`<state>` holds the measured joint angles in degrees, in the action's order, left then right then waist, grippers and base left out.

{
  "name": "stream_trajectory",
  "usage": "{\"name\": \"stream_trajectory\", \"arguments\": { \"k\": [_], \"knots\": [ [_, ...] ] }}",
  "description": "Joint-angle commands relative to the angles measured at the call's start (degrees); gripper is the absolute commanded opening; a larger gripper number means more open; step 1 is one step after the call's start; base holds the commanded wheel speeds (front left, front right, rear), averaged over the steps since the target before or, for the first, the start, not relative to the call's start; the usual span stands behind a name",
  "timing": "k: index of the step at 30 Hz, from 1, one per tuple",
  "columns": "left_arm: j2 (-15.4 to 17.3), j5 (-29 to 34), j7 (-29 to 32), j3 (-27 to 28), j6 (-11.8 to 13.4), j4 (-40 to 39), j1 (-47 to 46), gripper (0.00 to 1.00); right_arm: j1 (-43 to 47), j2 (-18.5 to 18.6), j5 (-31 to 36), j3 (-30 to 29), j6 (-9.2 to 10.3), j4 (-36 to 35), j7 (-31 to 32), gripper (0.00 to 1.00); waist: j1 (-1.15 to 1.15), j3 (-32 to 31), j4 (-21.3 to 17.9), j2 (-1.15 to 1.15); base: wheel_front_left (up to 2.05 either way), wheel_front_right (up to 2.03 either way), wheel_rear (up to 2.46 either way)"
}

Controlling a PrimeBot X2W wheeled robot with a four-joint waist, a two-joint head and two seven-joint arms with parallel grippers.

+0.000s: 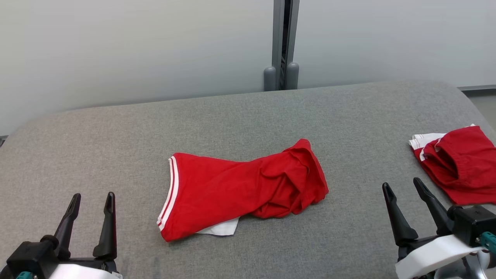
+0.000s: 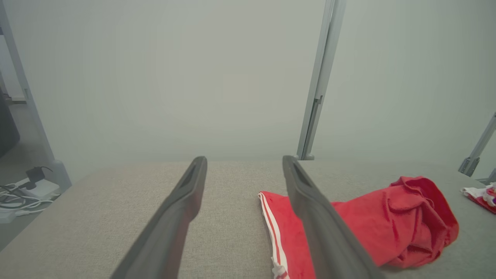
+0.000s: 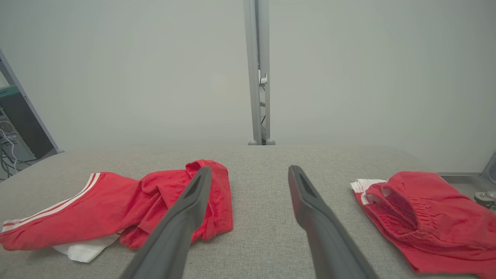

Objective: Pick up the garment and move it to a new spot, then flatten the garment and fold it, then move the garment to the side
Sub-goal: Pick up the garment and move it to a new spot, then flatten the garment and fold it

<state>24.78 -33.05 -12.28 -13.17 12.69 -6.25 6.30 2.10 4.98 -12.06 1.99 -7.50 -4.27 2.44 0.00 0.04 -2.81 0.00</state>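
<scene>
Two claws open, empty: left claw [image 1: 94, 195] and right claw [image 1: 401, 183] at the near bench [image 1: 232, 116] edge. Crumpled red garment [image 1: 232, 190] lies mid-bench between them. Risk: pinching one layer of its bunched right end, so it unfurls; second red garment [image 1: 461, 162] nearby invites mix-up.

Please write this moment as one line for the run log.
stage: before pickup | left pincer: open, empty | right pincer: open, empty | red garment: crumpled, centre, untouched | second garment: far right

A grey post [image 1: 286, 42] stands behind the grey fabric table [image 1: 232, 116]; white cables [image 2: 17, 202] lie on the floor [image 2: 27, 155].
</scene>
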Motion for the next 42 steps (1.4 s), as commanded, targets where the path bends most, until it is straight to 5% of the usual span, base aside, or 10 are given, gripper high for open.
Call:
{"name": "stream_trajectory", "arguments": {
  "k": [1,42],
  "knots": [
    [0.3,-0.4,0.4,0.0,0.4,-0.5,0.7,1.00,0.9,0.3,-0.3,-0.4,0.02,-0.5,0.3,1.00,0.00,-0.6,0.1,0.00,0.00,0.00,0.00],
    [1.7,0.0,2.1,-1.2,1.5,-2.8,-0.3,1.00,1.1,-0.7,-0.2,-1.1,0.02,-2.1,1.4,1.00,0.00,0.8,1.3,0.00,0.00,0.00,0.00]
  ]
}}
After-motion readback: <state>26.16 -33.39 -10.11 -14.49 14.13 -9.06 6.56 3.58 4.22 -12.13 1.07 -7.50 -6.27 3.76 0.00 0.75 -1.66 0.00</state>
